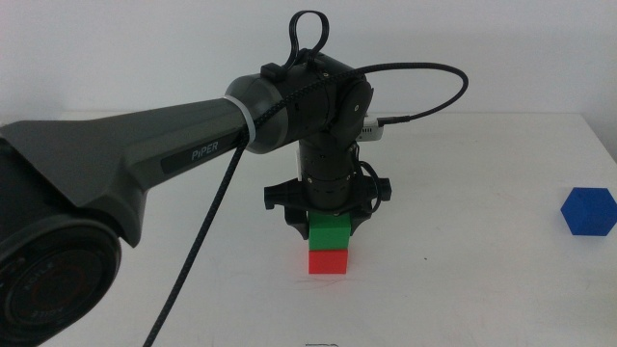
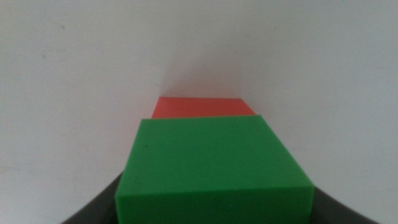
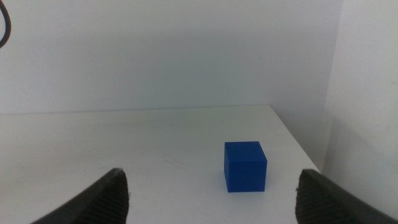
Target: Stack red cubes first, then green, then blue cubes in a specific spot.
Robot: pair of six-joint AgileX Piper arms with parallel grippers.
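While the left arm reaches in from the left side of the middle view, its left gripper (image 1: 329,224) hangs over the middle of the white table (image 1: 463,289) and points straight down. Nearest to the camera stands the red cube (image 1: 328,261), flat on the table. On top of it sits the green cube (image 1: 330,233), touching it (the edges seem almost in line, with the green one a little toward the right). The dark jaws of the left gripper stand at both sides of the green cube, and the left wrist view shows the green cube between them with the red cube under it; if they press on it or only stand beside it, I cannot tell.

Further away and well apart, near the right edge of the table, the blue cube (image 1: 588,211) rests alone. The right gripper (image 3: 211,194) is still well away from this blue cube, with its jaws spread wide and holding nothing.
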